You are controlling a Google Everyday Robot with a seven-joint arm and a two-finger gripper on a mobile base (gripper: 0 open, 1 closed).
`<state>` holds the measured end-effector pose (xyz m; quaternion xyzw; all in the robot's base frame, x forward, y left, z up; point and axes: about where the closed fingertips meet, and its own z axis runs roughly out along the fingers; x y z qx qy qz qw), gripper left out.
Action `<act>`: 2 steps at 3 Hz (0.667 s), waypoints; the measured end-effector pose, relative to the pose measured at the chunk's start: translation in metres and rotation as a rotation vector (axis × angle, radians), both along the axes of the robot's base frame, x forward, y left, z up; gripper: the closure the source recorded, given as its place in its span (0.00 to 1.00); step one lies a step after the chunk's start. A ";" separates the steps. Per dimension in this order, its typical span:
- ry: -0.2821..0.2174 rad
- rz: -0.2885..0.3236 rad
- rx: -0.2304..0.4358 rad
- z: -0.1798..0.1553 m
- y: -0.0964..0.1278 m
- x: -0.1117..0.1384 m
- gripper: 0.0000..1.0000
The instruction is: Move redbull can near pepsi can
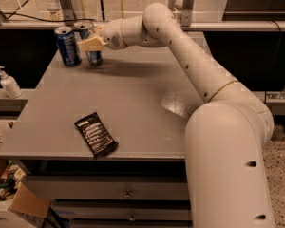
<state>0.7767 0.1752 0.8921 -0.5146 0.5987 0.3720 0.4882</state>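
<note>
The pepsi can (pixel 67 45), wide and dark blue with a silver top, stands upright at the far left corner of the grey table (pixel 142 99). The slim redbull can (pixel 94 57) stands just to its right, a small gap between them, its base on the table. My gripper (pixel 91 44) reaches in from the right and is shut on the redbull can's middle. One beige finger (pixel 89 43) covers the can's front. The arm stretches across the table's back edge.
A black snack bar wrapper (pixel 96 134) lies near the table's front left. A hand-soap pump bottle (pixel 8 82) stands on a ledge left of the table. A cardboard box (pixel 19 205) sits on the floor at lower left. A rail runs behind the table.
</note>
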 end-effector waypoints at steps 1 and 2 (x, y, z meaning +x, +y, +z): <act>0.020 -0.003 0.037 0.004 0.006 -0.001 1.00; 0.045 -0.007 0.064 0.002 0.011 -0.003 1.00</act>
